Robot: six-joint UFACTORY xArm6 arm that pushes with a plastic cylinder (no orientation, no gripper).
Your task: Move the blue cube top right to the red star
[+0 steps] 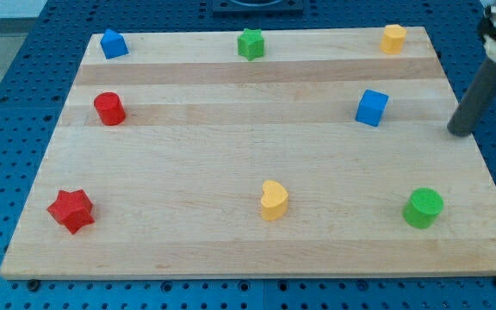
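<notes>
Jaws are absent: my tip (460, 132) is a bare rod. It sits right of the blue cube (371, 108), positioned to push it leftward and down toward the red star (70, 210).

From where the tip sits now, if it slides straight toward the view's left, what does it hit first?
Most likely the blue cube. My tip sits at the board's right edge, to the view's right of the cube and slightly lower, with nothing between. Depth is unclear, so it may only clip the cube's near edge or miss it.
</notes>
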